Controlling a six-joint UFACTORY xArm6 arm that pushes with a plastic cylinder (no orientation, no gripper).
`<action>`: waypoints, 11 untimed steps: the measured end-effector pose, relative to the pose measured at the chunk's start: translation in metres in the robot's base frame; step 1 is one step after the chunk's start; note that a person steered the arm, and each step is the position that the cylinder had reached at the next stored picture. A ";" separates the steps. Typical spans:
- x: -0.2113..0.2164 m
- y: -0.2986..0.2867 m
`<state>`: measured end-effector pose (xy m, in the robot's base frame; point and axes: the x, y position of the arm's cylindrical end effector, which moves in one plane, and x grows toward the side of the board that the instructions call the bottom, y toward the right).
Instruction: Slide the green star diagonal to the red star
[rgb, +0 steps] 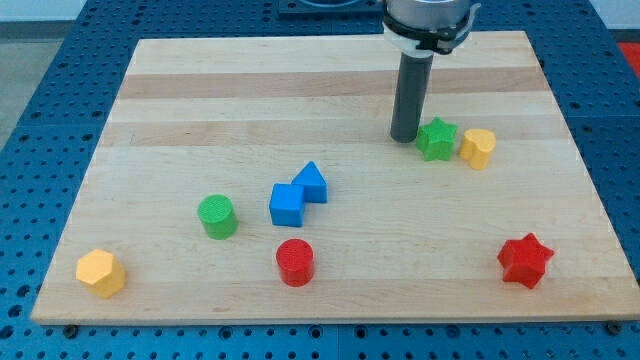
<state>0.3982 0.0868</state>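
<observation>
The green star (436, 139) lies on the wooden board at the view's upper right. The red star (525, 260) lies near the view's bottom right corner, well below and to the right of the green star. My tip (405, 138) rests on the board just left of the green star, close to it or touching its left edge. The rod rises straight up from there to the arm at the view's top.
A yellow block (478, 148) sits right against the green star's right side. Two blue blocks (298, 194) touch each other mid-board. A green cylinder (216, 216), a red cylinder (295, 262) and a yellow hexagonal block (101, 272) lie toward the bottom left.
</observation>
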 end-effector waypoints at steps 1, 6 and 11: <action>-0.001 0.000; 0.001 0.056; 0.012 0.058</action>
